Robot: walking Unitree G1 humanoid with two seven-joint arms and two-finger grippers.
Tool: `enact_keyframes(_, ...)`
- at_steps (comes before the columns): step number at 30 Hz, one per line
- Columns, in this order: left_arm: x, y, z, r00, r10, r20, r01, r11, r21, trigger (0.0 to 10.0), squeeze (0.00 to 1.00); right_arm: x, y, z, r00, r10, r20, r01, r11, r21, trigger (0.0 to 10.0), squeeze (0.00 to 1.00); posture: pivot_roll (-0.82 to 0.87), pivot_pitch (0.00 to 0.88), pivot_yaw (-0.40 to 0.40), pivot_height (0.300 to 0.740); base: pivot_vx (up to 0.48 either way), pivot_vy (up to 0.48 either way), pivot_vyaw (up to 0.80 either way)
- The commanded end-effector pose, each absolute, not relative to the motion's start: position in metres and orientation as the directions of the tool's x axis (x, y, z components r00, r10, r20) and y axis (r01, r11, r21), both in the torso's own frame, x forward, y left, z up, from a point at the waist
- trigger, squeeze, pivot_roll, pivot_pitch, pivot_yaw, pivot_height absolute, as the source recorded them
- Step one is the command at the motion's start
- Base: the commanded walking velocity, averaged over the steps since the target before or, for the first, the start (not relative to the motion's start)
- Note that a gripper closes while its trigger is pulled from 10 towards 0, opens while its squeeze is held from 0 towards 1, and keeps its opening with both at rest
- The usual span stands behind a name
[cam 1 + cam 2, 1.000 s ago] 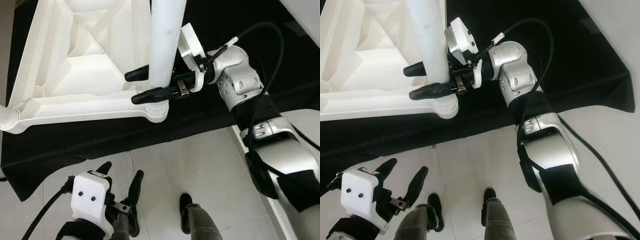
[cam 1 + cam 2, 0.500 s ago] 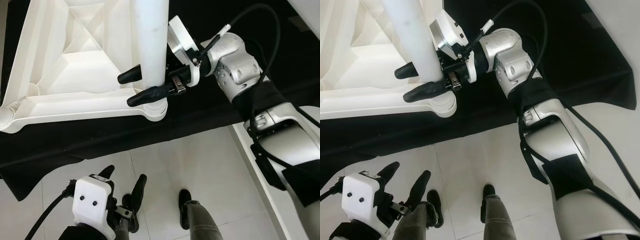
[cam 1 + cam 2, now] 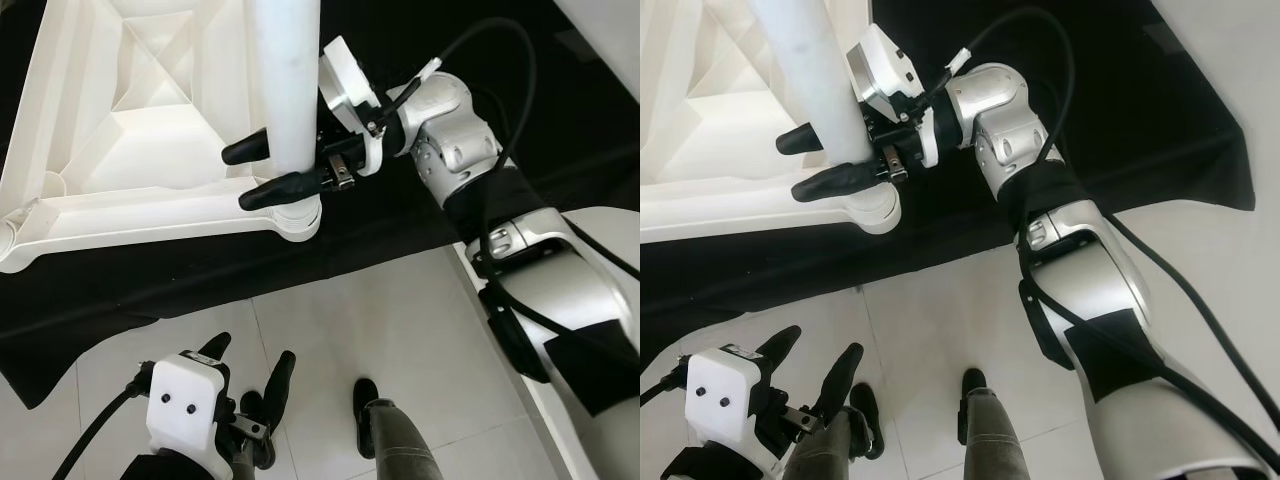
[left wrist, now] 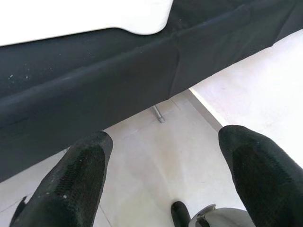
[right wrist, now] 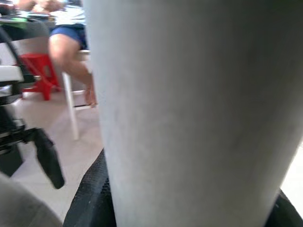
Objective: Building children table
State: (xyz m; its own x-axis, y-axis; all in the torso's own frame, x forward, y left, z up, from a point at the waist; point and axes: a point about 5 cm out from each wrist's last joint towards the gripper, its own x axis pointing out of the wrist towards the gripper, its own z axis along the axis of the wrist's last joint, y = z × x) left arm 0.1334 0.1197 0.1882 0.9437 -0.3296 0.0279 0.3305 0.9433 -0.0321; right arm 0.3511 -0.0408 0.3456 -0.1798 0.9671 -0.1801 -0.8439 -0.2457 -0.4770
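While the leg is standing in its corner socket, these are the points that count.

Step in hand: the right gripper (image 3: 262,168) is seating the white table leg (image 3: 288,80) into the round corner socket (image 3: 296,213) of the upturned white tabletop (image 3: 130,130).
Doing it well: the leg is best kept upright over the socket and pressed or turned straight down, since a tilt would likely jam it.
Right gripper: its two black fingers (image 3: 835,182) are clamping the leg low down, one on each side, just above the socket.
Tabletop: it is lying underside up on a black cloth (image 3: 400,215) that is covering the work surface.
Left gripper: the left gripper (image 3: 245,375) is hanging idle over the pale floor tiles (image 3: 390,320), its fingers (image 4: 78,177) spread apart and gripping nothing.
Risk: the tabletop is unheld and could slide on the cloth.
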Motion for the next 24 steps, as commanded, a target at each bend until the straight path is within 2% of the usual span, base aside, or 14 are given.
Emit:
enact_keyframes(1,0.131,0.119,0.187,0.943,-0.332,0.007,0.332,0.943,-0.034,10.0,0.0,0.368,-0.05,0.287,0.003,0.964,-0.267,-0.948,-0.082,-0.306,10.0,0.0,0.06,0.527,0.018,0.74,0.0,0.0,0.0)
enact_keyframes(2,0.131,0.119,0.187,0.943,-0.332,0.007,0.332,0.943,-0.034,10.0,0.0,0.368,-0.05,0.287,0.003,0.964,-0.267,-0.948,-0.082,-0.306,10.0,0.0,0.06,0.527,0.018,0.74,0.0,0.0,0.0)
enact_keyframes(3,0.132,0.119,0.187,0.943,-0.332,0.007,0.332,0.943,-0.034,10.0,0.0,0.371,-0.053,0.286,0.057,0.967,-0.249,-0.954,-0.021,-0.299,10.0,0.0,0.06,0.524,0.015,0.74,0.0,0.0,0.0)
enact_keyframes(5,0.132,0.119,0.187,0.943,-0.332,0.007,0.332,0.943,-0.034,10.0,0.0,0.371,-0.053,0.286,0.057,0.967,-0.249,-0.954,-0.021,-0.299,10.0,0.0,0.06,0.524,0.015,0.74,0.0,0.0,0.0)
enact_keyframes(8,0.134,0.119,0.186,0.943,-0.333,0.008,0.333,0.942,-0.032,10.0,0.0,0.376,-0.062,0.284,0.174,0.958,-0.229,-0.948,0.1,-0.303,10.0,0.0,0.05,0.514,0.018,0.74,0.0,0.0,0.0)
enact_keyframes(11,0.134,0.119,0.186,0.943,-0.333,0.008,0.333,0.942,-0.032,10.0,0.0,0.376,-0.062,0.284,0.174,0.958,-0.229,-0.948,0.1,-0.303,10.0,0.0,0.05,0.514,0.018,0.74,0.0,0.0,0.0)
enact_keyframes(12,0.133,0.118,0.187,0.943,-0.334,0.011,0.334,0.942,-0.031,10.0,0.0,0.378,-0.068,0.285,0.229,0.949,-0.215,-0.94,0.159,-0.302,10.0,0.0,0.04,0.514,0.016,0.74,0.0,0.0,0.0)
enact_keyframes(13,0.133,0.118,0.187,0.943,-0.334,0.011,0.334,0.942,-0.031,10.0,0.0,0.378,-0.068,0.285,0.229,0.949,-0.215,-0.94,0.159,-0.302,10.0,0.0,0.04,0.514,0.016,0.74,0.0,0.0,0.0)
enact_keyframes(15,0.136,0.119,0.187,0.942,-0.335,0.017,0.336,0.942,-0.027,10.0,0.0,0.385,-0.079,0.284,0.386,0.905,-0.178,-0.9,0.328,-0.287,10.0,0.0,0.03,0.509,0.015,0.74,0.0,0.0,0.0)
enact_keyframes(16,0.136,0.119,0.187,0.942,-0.335,0.017,0.336,0.942,-0.027,10.0,0.0,0.385,-0.079,0.284,0.386,0.905,-0.178,-0.9,0.328,-0.287,10.0,0.0,0.03,0.509,0.015,0.74,0.0,0.0,0.0)
enact_keyframes(18,0.14,0.12,0.186,0.942,-0.335,0.018,0.335,0.942,-0.024,10.0,0.0,0.381,-0.089,0.269,0.518,0.84,-0.165,-0.838,0.459,-0.293,10.0,0.0,0.03,0.502,0.018,0.74,0.0,0.0,0.0)
enact_keyframes(19,0.14,0.12,0.186,0.942,-0.335,0.018,0.335,0.942,-0.024,10.0,0.0,0.381,-0.089,0.269,0.518,0.84,-0.165,-0.838,0.459,-0.293,10.0,0.0,0.03,0.502,0.018,0.74,0.0,0.0,0.0)
enact_keyframes(22,0.143,0.122,0.184,0.942,-0.335,0.019,0.335,0.942,-0.019,10.0,0.0,0.36,-0.099,0.242,0.779,0.623,-0.068,-0.616,0.742,-0.264,10.0,0.0,0.02,0.495,0.017,0.74,0.0,0.0,0.0)
enact_keyframes(24,0.144,0.123,0.184,0.942,-0.335,0.019,0.335,0.942,-0.018,10.0,0.0,0.354,-0.103,0.239,0.833,0.552,-0.04,-0.543,0.801,-0.252,10.0,0.0,0.02,0.495,0.017,0.74,0.0,0.0,0.0)
